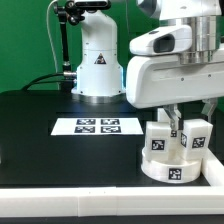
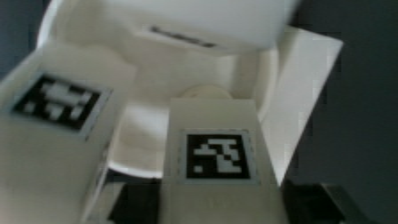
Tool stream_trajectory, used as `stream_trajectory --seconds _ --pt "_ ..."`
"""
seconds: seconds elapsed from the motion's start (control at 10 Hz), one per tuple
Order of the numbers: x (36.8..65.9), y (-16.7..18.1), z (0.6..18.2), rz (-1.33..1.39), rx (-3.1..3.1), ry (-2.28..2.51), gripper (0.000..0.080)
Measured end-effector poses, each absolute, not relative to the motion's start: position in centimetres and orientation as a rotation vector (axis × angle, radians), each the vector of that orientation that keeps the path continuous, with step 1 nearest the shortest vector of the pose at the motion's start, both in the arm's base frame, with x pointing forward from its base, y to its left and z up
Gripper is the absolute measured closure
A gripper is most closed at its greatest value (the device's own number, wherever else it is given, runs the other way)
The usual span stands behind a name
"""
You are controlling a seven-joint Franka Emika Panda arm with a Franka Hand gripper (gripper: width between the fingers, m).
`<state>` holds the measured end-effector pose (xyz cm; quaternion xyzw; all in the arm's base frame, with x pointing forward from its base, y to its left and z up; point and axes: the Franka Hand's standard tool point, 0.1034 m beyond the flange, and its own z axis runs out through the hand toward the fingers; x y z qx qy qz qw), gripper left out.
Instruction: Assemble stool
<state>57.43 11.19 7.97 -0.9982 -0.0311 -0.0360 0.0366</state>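
The white round seat disc lies on the black table at the exterior view's right, near the front edge. Two white tagged leg blocks stand upright on it. My gripper hangs straight down over the right-hand one. In the wrist view my gripper has its dark fingers against both sides of that tagged leg block, which fills the gap between them. Another tagged leg stands beside it. The held leg's lower end is hidden.
The marker board lies flat in the middle of the table. The robot's white base stands at the back. A long white rail runs along the table's front edge, close to the seat disc.
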Motion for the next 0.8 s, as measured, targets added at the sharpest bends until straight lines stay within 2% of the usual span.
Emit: stream_trajectory --seconds 0.6,0.8 --pt "57.34 11.78 7.83 -0.091 -2.922 0.857 0.0461" --pt "57.36 11.74 7.85 -0.070 -2.860 1.010 0.0461"
